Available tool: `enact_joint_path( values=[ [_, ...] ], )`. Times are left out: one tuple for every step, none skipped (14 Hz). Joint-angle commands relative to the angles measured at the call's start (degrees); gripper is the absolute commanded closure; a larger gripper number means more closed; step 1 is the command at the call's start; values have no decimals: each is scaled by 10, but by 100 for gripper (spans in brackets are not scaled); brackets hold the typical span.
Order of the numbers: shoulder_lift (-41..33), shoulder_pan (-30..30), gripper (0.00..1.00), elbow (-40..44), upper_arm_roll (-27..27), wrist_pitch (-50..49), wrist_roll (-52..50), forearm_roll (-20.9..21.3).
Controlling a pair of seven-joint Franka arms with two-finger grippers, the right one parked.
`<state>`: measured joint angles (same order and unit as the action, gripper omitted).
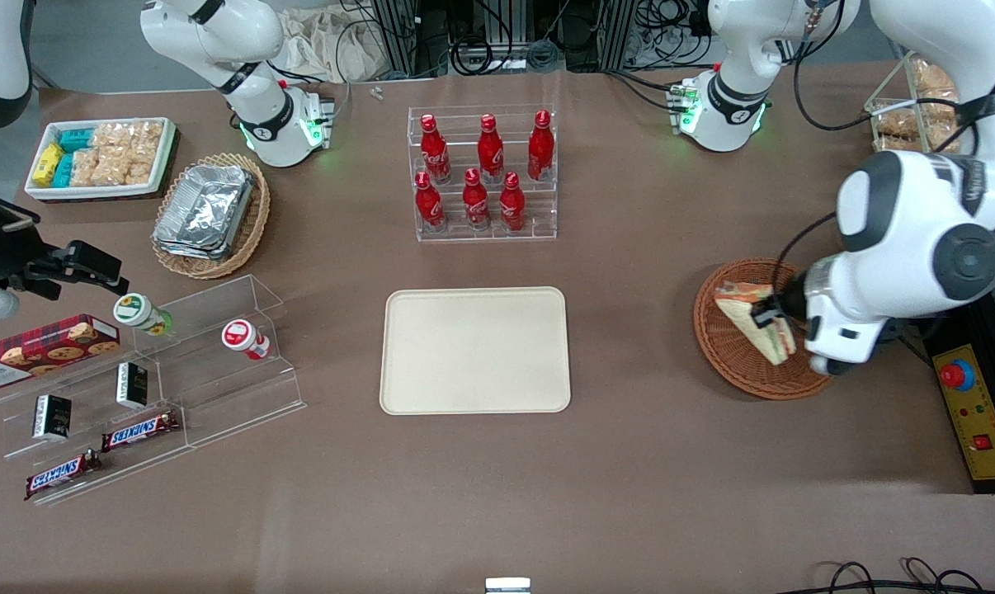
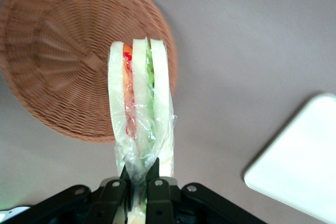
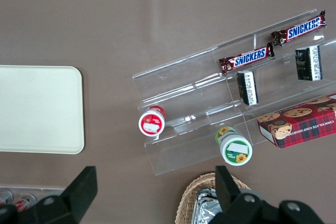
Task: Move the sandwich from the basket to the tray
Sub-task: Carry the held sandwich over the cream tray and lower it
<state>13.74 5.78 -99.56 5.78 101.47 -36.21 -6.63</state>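
Reddish-brown wicker fills the right middle of the front frame, where the basket [image 1: 733, 346] sits toward the working arm's end of the table, and the sandwich [image 1: 757, 319] now hangs above it, not resting in it. The left arm's gripper [image 1: 768, 313] has its fingers closed narrow on the clear wrap at one end of the wedge, so the sandwich dangles from that pinch; in the wrist view the sandwich [image 2: 139, 111] stands out from the gripper [image 2: 138, 182] with its bread slices and orange and green filling edge-on, and the basket [image 2: 63, 61] shows empty below it. Gripping the wrap's gathered end likely spares the soft bread from being crushed. The tray [image 1: 475, 350] lies bare at the centre of the front frame, well apart from the basket, and its corner [image 2: 299, 163] shows in the wrist view. I judge the lift done and the carry across to the tray as the step ahead
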Motion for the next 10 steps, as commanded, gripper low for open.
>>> enact_joint_path(
  values=[
    [15, 0, 100, 36, 62, -5, 3, -1],
    [27, 0, 100, 49, 85, 1, 3, 0],
    [39, 9, 100, 58, 102, 10, 4, 2],
    [53, 23, 100, 67, 107, 25, 7, 2],
    [63, 44, 100, 71, 107, 40, 10, 4],
    [75, 61, 100, 72, 107, 58, 16, 15],
    [88, 74, 100, 76, 107, 76, 22, 21],
    [105, 91, 100, 82, 107, 93, 27, 22],
    [123, 110, 100, 89, 107, 114, 27, 28],
    [144, 135, 100, 91, 106, 138, 26, 52]
  ],
)
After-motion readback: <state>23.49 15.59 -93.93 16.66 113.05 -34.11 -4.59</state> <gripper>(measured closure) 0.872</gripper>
